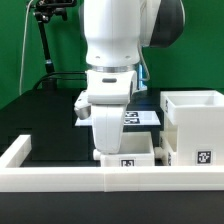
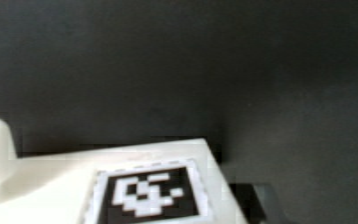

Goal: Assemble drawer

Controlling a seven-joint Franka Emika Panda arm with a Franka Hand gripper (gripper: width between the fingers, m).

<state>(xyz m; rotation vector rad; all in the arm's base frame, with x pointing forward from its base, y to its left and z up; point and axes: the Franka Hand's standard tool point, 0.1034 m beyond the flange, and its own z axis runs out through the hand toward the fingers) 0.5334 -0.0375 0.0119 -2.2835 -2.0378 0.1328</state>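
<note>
The arm is hovering over a tray by the wall, its jaws hidden so I cannot tell their state, while the housing is sitting empty beside it, assembly barely begun.

housing: tall white box, tagged, upright, exterior view's right | tray: small, white, tagged; beside housing
</note>
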